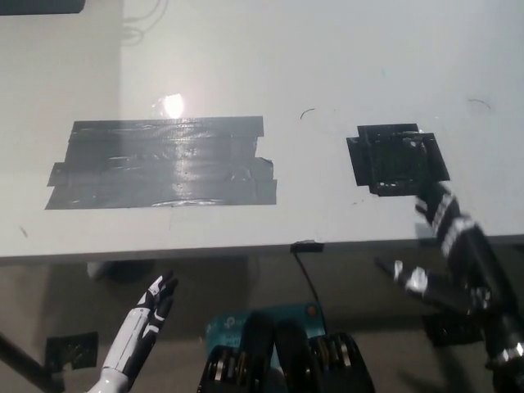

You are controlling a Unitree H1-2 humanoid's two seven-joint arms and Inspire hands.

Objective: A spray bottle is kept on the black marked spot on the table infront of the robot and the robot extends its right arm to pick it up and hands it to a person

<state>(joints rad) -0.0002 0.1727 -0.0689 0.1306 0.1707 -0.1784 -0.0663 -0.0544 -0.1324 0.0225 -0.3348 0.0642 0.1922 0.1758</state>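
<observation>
Lower left, below the table edge: the white left hand (151,311) hangs at rest with its fingers straight and slightly apart, holding nothing. Lower right, also below the edge: the black right hand (446,250) is blurred, its fingers spread loosely with 1 pale-tipped finger pointing toward the centre; it grips nothing, and its upper fingers overlap the front edge of the table (205,65). The table's front edge runs nearly level across the view, with a small dark clip (307,246) fixed at its middle and a thin cable (309,278) dropping from it. On the white top, just beyond the right hand, lies the black marked spot (399,158), a rough square of overlapping black tape with uneven borders; nothing stands on it. The spray bottle is not visible anywhere in this view, so its look cannot be described. To the left, well apart from the black spot, lies a wide grey tape patch (160,162) of several glossy strips with ragged ends, a bright lamp reflection (173,104) touching its far border. Beyond both patches the top shows only faint scuff marks, up to a dark object (41,5) at the far left corner.
</observation>
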